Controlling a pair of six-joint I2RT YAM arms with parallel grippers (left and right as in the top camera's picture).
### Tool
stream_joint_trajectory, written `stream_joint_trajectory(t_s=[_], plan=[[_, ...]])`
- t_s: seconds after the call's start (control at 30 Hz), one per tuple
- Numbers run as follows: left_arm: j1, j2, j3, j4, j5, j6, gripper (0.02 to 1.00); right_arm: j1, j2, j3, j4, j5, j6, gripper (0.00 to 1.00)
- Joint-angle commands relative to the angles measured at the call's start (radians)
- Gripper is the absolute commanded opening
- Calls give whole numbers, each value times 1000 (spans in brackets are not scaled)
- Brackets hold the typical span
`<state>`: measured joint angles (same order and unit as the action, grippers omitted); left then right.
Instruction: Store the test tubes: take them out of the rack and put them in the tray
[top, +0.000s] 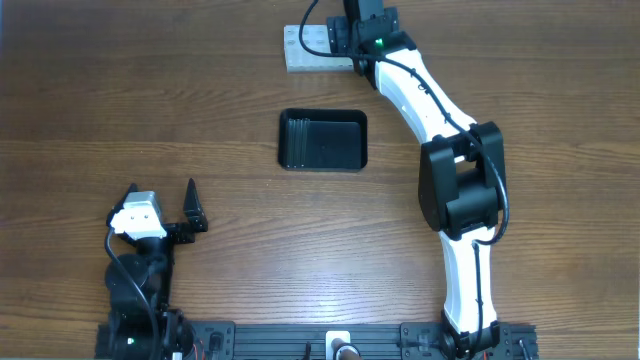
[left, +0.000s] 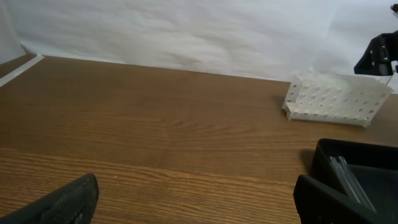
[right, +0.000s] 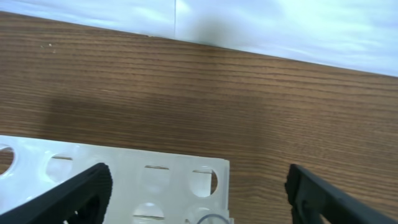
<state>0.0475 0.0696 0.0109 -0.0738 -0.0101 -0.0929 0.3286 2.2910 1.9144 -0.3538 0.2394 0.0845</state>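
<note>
Several clear test tubes (left: 348, 180) are laid in the black plastic tray (top: 345, 145) at the centre of the bench (top: 150, 80). At least one is left in the white perforated rack (top: 298, 50) at twelve o'clock, straddled by the parted fingers of the right gripper (right: 198, 196). The fingers of the left gripper (top: 160, 192) are held apart at nine o'clock.

Brown wood-grain desk (top: 150, 100), grain lines running lengthwise. White backdrop (left: 186, 31) standing along far edge of desk. Pale tape strip (left: 22, 66) lying on desk close beside backdrop.
</note>
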Motion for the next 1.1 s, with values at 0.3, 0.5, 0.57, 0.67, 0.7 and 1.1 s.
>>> stream_joint_trajectory(t_s=[0.3, 0.5, 0.57, 0.67, 0.7, 1.1], plan=[[5, -2, -5, 1, 10, 18, 1000, -14, 17, 2, -48, 13, 95, 643], [5, -2, -5, 1, 10, 18, 1000, -15, 17, 2, -47, 13, 95, 570], [5, -2, -5, 1, 10, 18, 1000, -14, 17, 2, -47, 13, 95, 527], [5, -2, -5, 1, 10, 18, 998, -14, 16, 2, -47, 13, 95, 461], [5, -2, -5, 1, 10, 18, 1000, -14, 15, 2, -47, 13, 95, 437], [5, -2, -5, 1, 10, 18, 1000, -13, 14, 2, -42, 13, 95, 255]])
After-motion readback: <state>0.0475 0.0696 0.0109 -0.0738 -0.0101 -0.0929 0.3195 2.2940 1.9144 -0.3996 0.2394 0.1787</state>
